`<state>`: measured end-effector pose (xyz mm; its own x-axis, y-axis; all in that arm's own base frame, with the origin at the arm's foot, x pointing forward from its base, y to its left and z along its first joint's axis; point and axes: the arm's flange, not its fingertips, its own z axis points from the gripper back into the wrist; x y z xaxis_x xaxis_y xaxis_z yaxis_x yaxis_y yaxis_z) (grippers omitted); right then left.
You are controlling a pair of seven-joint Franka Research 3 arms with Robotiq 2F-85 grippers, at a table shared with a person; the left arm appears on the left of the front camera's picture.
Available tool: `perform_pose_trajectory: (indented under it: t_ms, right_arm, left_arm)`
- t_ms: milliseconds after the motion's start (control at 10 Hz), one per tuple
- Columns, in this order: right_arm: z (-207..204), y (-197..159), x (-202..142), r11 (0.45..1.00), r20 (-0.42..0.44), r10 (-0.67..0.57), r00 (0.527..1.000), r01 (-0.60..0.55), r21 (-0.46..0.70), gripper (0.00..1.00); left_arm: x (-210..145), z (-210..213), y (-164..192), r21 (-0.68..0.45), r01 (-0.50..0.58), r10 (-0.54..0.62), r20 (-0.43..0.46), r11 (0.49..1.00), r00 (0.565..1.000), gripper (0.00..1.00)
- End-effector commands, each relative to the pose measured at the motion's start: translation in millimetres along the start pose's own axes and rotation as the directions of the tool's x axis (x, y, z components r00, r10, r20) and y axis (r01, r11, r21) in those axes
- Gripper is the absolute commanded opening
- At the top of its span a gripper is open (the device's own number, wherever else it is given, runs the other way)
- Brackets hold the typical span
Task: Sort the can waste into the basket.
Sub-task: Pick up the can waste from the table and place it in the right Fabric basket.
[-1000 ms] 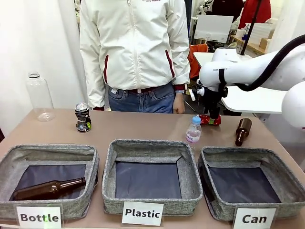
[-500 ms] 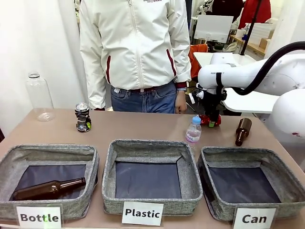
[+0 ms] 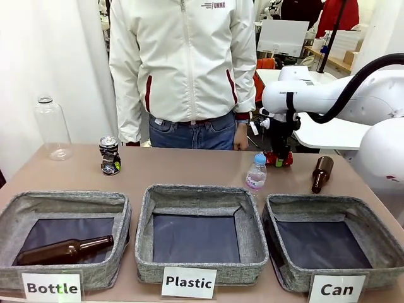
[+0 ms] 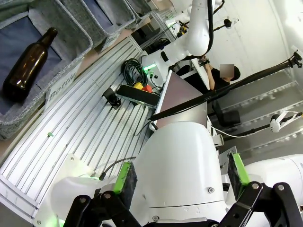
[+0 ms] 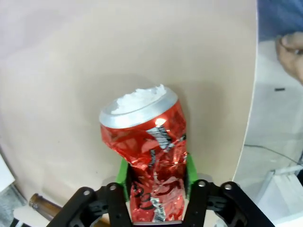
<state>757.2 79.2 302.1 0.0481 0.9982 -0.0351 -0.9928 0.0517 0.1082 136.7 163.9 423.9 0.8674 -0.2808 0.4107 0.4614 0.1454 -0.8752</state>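
Note:
My right gripper (image 3: 279, 150) is shut on the crushed red can (image 3: 279, 158) at the far right of the table, just past the small plastic bottle. In the right wrist view the green pads (image 5: 123, 174) press both sides of the red can (image 5: 149, 146), whose silver end points away from me over the tan tabletop. The black-silver can (image 3: 109, 155) stands upright at the far left. The grey basket labelled "Can" (image 3: 315, 202) sits at the front right, nothing in it. My left gripper (image 4: 181, 176) is open and holds nothing, facing the robot's own base.
A small clear plastic bottle (image 3: 255, 173) stands behind the right edge of the Plastic basket, and a brown bottle (image 3: 321, 173) is behind the Can basket. The Plastic basket (image 3: 201, 192) is in the middle; the Bottle basket (image 3: 69, 199) holds a brown bottle (image 3: 63, 250). A large clear jar (image 3: 52, 128) stands far left. A person (image 3: 183, 69) stands at the far edge.
My right gripper's jaws have closed onto the red can, which stays about where it was. The person has shifted slightly to the right. The left arm has not moved.

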Motion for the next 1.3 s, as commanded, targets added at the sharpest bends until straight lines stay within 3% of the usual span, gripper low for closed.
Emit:
perform_pose_trajectory:
  t_ms: [0,300,400,600,800,1000,1200]
  right_arm:
    - [2.1,-9.8,3.7,0.998,-0.019,0.044,0.999,-0.043,0.039,0.00]
    - [13.8,-0.2,-2.4,0.998,0.018,0.058,0.998,-0.058,0.039,0.00]
    - [30.5,20.8,-12.7,0.996,0.051,0.086,0.995,-0.087,0.036,0.00]
    - [80.1,98.1,-46.3,0.997,0.072,0.055,0.996,-0.059,0.043,0.00]
    - [110.9,207.6,-73.0,0.993,-0.038,0.118,0.992,-0.119,-0.021,0.00]
    - [114.9,304.9,-93.0,0.986,-0.084,0.121,0.989,-0.130,-0.108,0.00]
    - [106.7,384.4,-111.9,0.977,-0.040,0.063,0.997,-0.070,-0.199,0.00]
  left_arm:
    - [-5.3,0.1,0.0,0.000,0.013,-0.013,-0.005,1.000,1.000,1.00]
    - [-5.3,0.1,0.0,0.000,0.013,-0.013,-0.005,1.000,1.000,1.00]
    - [-5.3,0.1,0.0,0.000,0.013,-0.013,-0.005,1.000,1.000,1.00]
    - [-5.3,0.1,0.0,0.000,0.013,-0.013,-0.005,1.000,1.000,1.00]
    - [-5.3,0.1,0.0,0.000,0.013,-0.013,-0.005,1.000,1.000,1.00]
    - [-5.3,0.1,0.0,0.000,0.013,-0.013,-0.005,1.000,1.000,1.00]
    - [-5.3,0.1,0.0,0.000,0.013,-0.013,-0.005,1.000,1.000,1.00]
